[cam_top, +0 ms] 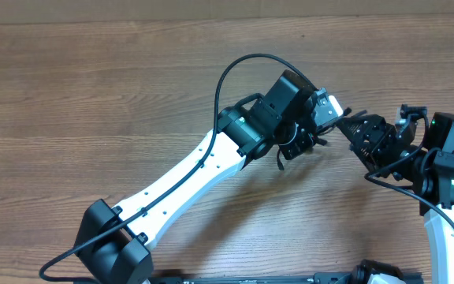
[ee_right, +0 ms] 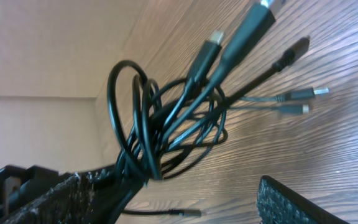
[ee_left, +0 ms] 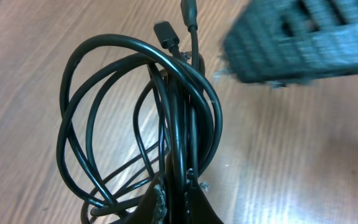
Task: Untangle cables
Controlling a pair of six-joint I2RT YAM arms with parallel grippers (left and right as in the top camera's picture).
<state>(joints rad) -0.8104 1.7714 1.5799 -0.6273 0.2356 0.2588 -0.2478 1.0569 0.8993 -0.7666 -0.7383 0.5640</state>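
Observation:
A tangled bundle of black cables (ee_left: 166, 112) with several plug ends hangs from my left gripper (ee_left: 179, 193), which is shut on its strands well above the wooden table. Overhead, the bundle (cam_top: 294, 146) hangs under the left gripper (cam_top: 314, 130). My right gripper (cam_top: 355, 130) is close on the right, its jaws wide apart. In the right wrist view the bundle (ee_right: 166, 124) rests against the gripper's left finger, and its strands reach into the gap between the fingers (ee_right: 185, 193). Plugs (ee_right: 216, 37) fan out to the upper right.
The wooden table (cam_top: 93, 95) stretches to the left and back. The right gripper appears blurred at the top right of the left wrist view (ee_left: 303, 37). A loose cable end (ee_right: 185, 213) hangs above the wood below the bundle.

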